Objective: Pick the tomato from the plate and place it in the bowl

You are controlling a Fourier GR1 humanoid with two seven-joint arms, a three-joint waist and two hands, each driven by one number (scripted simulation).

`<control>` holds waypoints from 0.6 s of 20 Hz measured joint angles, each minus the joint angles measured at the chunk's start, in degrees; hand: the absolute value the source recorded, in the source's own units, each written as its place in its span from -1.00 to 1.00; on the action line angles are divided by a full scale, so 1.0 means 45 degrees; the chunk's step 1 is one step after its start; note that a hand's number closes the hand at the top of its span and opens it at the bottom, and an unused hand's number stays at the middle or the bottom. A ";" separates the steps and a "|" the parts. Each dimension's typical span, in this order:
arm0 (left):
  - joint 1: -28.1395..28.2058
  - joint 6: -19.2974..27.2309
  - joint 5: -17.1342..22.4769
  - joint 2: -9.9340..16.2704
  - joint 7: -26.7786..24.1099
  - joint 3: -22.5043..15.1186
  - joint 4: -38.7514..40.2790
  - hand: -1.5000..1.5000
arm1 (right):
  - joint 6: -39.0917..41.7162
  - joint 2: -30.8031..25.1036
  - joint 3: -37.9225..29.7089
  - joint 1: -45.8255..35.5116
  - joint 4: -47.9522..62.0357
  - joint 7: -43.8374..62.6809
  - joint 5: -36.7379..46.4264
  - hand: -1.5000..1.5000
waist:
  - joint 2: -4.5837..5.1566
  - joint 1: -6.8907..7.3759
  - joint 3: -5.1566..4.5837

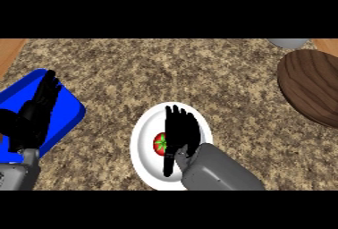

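A red tomato (160,143) with a green stem lies on a white plate (146,129) near the counter's front middle. My right hand (180,129) hovers over the plate with straight fingers pointing away, its thumb beside the tomato and its palm covering the tomato's right side. The hand is open and holds nothing. A blue bowl (63,117) sits at the left. My left hand (36,112) rests open above the bowl, fingers up.
A round dark wooden board (310,85) lies at the right edge. A grey object (287,42) shows at the far right top. Wooden strips border the speckled counter (165,71) at both top corners.
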 measured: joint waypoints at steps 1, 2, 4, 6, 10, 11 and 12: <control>-0.0008 -0.0017 -0.0040 -0.0043 -0.0083 0.0047 0.0119 0.00 | -0.0139 0.0000 0.0154 -0.0122 0.0127 0.0058 -0.0178 -1.00 | 0.0008 0.0009 0.0000; 0.0001 -0.0082 -0.0035 -0.0032 -0.0042 0.0085 0.0073 0.00 | -0.0266 0.0001 0.0291 -0.0065 0.0125 0.0112 -0.0239 -1.00 | 0.0005 0.0001 -0.0001; 0.0165 -0.0171 -0.0085 -0.0049 -0.0120 0.0125 -0.0064 0.00 | -0.0455 0.0005 0.0412 -0.0078 0.0380 0.0056 -0.0280 -1.00 | 0.0005 0.0006 -0.0001; -0.0014 -0.0197 -0.0192 -0.0121 -0.0139 0.0190 0.0186 0.00 | -0.0712 0.0016 0.0613 -0.0076 0.0708 -0.0047 -0.0261 -1.00 | 0.0015 -0.0016 0.0000; 0.0229 -0.0470 -0.0176 -0.0047 -0.0092 0.0402 -0.0068 0.00 | -0.1115 0.0024 0.0773 -0.0212 0.1163 -0.0110 -0.0207 -1.00 | 0.0010 -0.0005 0.0001; 0.0326 -0.0528 -0.0168 -0.0042 -0.0068 0.0443 -0.0141 0.00 | -0.1211 0.0029 0.0762 -0.0270 0.1372 -0.0161 -0.0224 -1.00 | 0.0010 0.0007 0.0002; 0.0135 -0.0532 -0.0196 -0.0053 0.0061 0.0477 -0.0096 0.00 | -0.1278 0.0034 0.0783 -0.0203 0.1495 -0.0212 -0.0210 -1.00 | 0.0012 -0.0021 0.0001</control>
